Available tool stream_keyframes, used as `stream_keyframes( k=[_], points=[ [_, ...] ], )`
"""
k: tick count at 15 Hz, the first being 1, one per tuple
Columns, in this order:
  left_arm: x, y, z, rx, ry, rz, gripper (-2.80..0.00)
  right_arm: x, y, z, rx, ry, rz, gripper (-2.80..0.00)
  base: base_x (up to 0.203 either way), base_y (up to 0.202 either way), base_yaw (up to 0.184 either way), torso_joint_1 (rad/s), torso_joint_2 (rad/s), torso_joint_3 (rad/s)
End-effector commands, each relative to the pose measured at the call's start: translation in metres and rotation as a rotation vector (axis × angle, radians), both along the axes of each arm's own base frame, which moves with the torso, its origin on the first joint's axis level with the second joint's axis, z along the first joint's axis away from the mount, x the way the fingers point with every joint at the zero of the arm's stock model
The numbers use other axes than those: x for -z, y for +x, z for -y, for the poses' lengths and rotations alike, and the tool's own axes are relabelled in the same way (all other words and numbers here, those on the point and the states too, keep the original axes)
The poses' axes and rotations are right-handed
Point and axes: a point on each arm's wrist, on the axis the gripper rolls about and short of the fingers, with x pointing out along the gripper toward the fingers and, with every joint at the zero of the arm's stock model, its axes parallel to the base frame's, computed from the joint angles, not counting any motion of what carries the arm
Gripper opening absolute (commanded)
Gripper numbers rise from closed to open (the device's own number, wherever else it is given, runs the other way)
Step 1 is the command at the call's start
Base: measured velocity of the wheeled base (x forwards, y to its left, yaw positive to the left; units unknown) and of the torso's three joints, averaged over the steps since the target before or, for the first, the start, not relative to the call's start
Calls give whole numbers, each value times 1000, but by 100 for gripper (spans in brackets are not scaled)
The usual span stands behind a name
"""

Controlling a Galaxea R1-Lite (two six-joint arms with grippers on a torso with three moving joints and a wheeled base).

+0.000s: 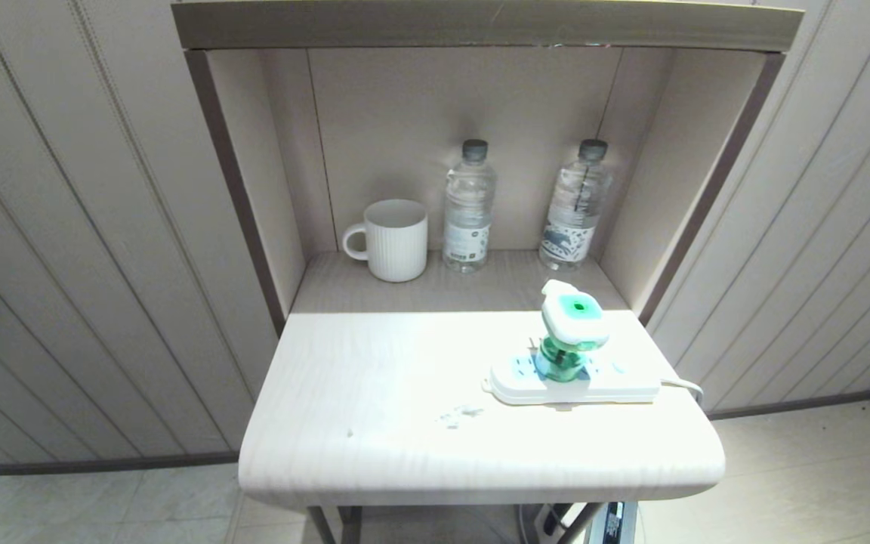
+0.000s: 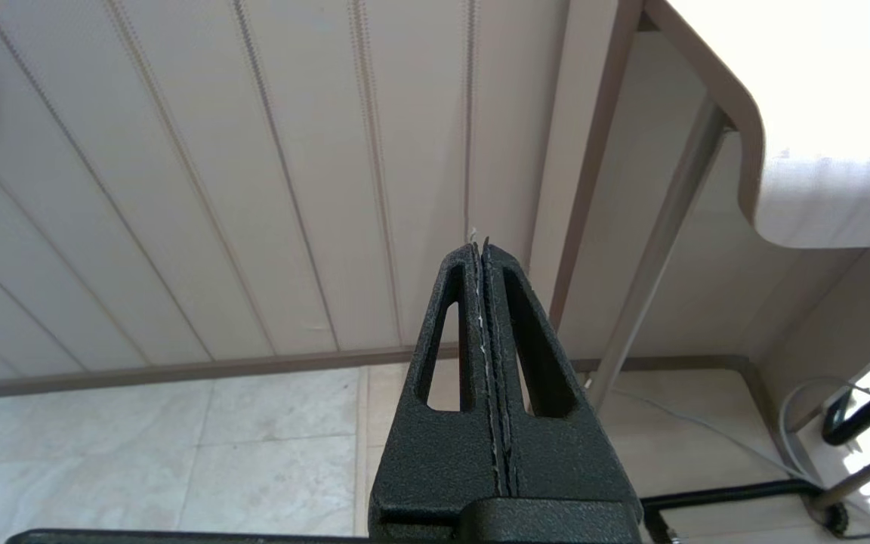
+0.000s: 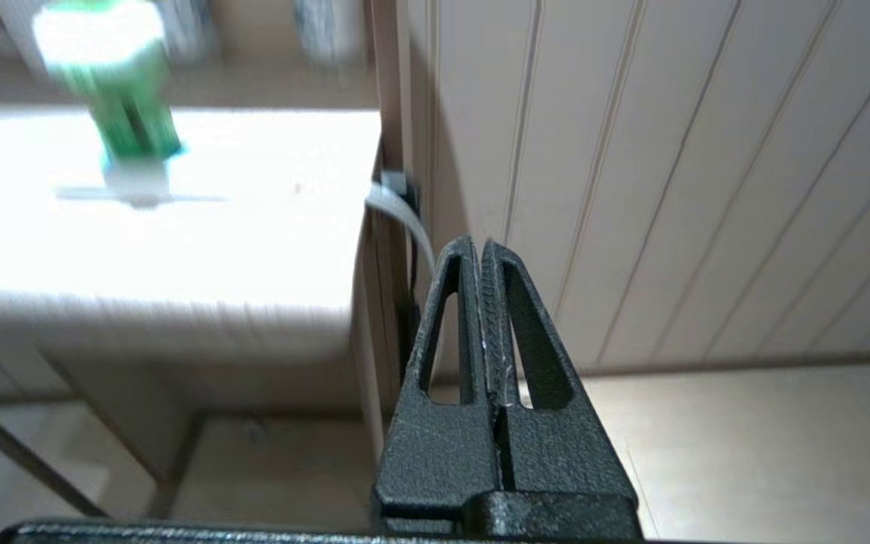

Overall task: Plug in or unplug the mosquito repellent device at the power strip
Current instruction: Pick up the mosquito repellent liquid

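Pale table [image 1: 374, 423] before wall niche; mosquito repellent device [image 1: 567, 332] stands plugged in power strip [image 1: 616, 387], near right edge. Left gripper [image 2: 479, 245], right gripper [image 3: 478, 245] low beside table, fingers pressed together, empty. Risk: unplugging pull lifts unheld strip, cord [image 1: 683, 385] drags

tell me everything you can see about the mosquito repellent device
The mosquito repellent device has a white, rounded-square head with a green centre, looking like plastic, above a translucent green liquid bottle. It stands on the power strip, apparently plugged into a socket near the strip's middle, with its head tilted. The strip lies on the right part of the pale table. Nothing else touches the device; neither hand is near it.
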Motion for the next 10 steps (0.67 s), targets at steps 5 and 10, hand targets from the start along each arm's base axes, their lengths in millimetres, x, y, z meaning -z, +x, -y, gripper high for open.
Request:
stream_keyframes(
  k=[5, 10],
  points=[
    [0, 0, 0, 0, 1, -1, -280, -145, 64, 1, 12, 91, 58, -280, 0, 0, 0, 0, 0, 0],
    [0, 0, 0, 2, 0, -1, -280, -185, 104, -1, -39, 128, 60, -280, 0, 0, 0, 0, 0, 0]
  ],
)
